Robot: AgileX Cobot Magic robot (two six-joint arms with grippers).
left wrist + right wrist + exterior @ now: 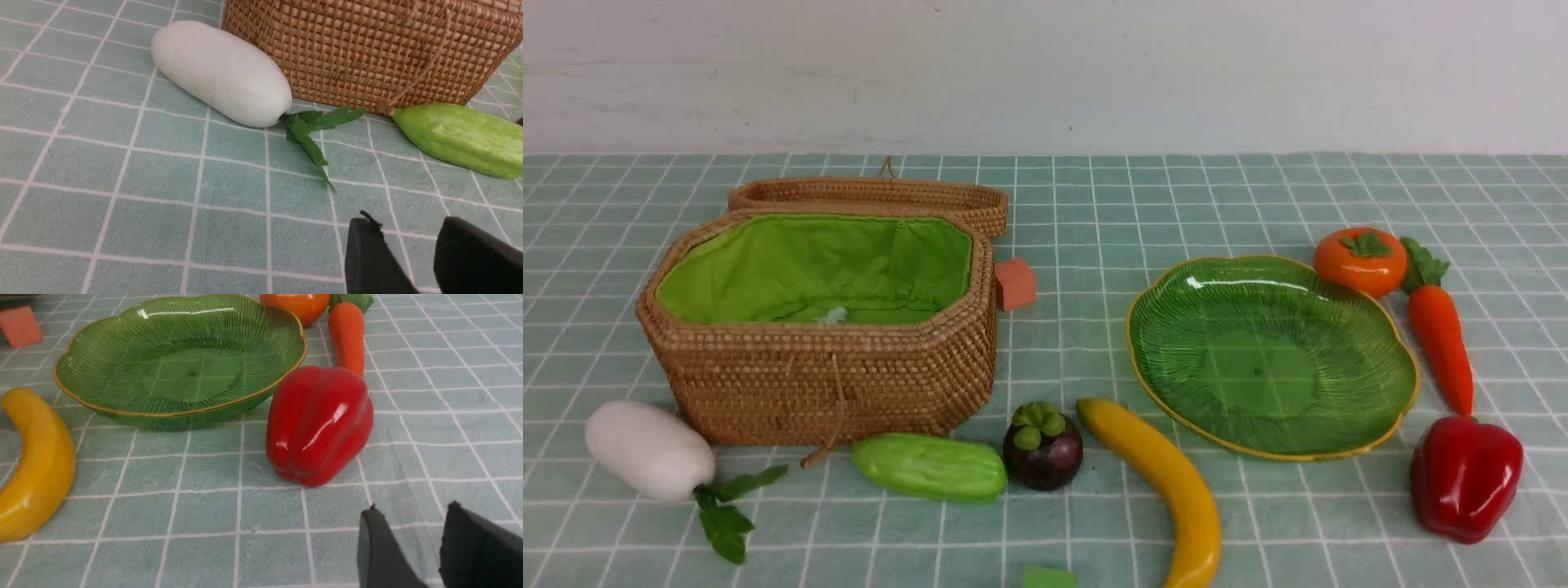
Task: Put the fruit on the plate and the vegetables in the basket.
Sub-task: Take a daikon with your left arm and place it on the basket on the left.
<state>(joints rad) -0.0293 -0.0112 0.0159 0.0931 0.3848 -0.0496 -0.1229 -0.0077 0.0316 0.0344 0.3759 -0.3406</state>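
Left claw [406, 218] and right claw [412, 508] hang parted, empty, so the plate [1258, 359] sits bare, the basket [833, 384] waiting open.

No text, label, brand, number or sign is readable in any view. Basket [825, 384], plate [1270, 359] and checked cloth [1094, 245] show plain, unprinted surfaces.

Left gripper [408, 222] — two matte black fingers [367, 261], broad, wedge-like, smooth-faced; a small frayed black tag [369, 216] sticks up from one tip. Right gripper [412, 510] — same matte black pair, edges slightly rough, each tip rising to a small sharp corner.
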